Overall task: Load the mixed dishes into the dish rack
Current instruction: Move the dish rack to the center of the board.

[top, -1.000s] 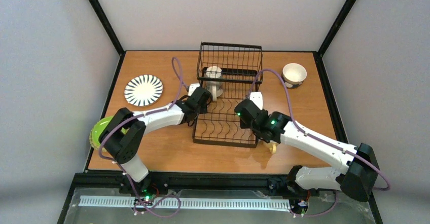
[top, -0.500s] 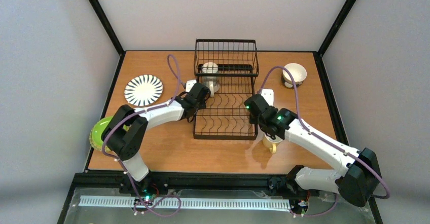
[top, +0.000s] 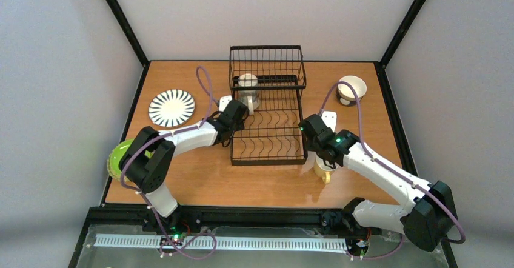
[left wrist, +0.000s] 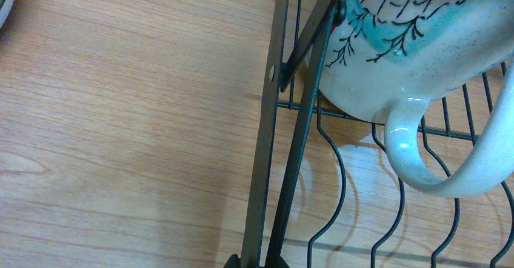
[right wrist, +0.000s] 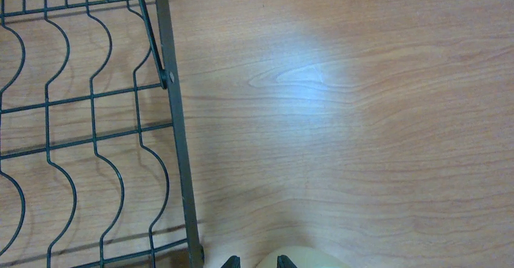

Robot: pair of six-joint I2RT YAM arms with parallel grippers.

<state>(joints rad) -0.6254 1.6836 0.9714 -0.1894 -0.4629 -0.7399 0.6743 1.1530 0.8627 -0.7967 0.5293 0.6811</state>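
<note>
Dish rack: black wire, wavy plate slots up front, taller basket section at far end. It sits mid tabletop, long axis running front to back. Teal-and-white mug is in the rack at far-left, next to the basket; left wrist cam shows a glossy cream body w/ teal patch, black branch pattern and a big loop handle. Left gripper is narrow, clamped on the rack's left rail, which runs down between its tips. Right gripper is at the right rail w/ tips slightly apart and the rail outside them, so holding nothing. Yellow mug stands on the tabletop just off the rack's front-right corner, partly under the right arm. Cream bowl far right, striped plate far left, lime-green plate at left edge. Vs 1 s ago: rack was skewed and nearer the arms, now squared up and shifted back/left, mug riding along. Right gripper was over the rail, now off it and wider.
</note>
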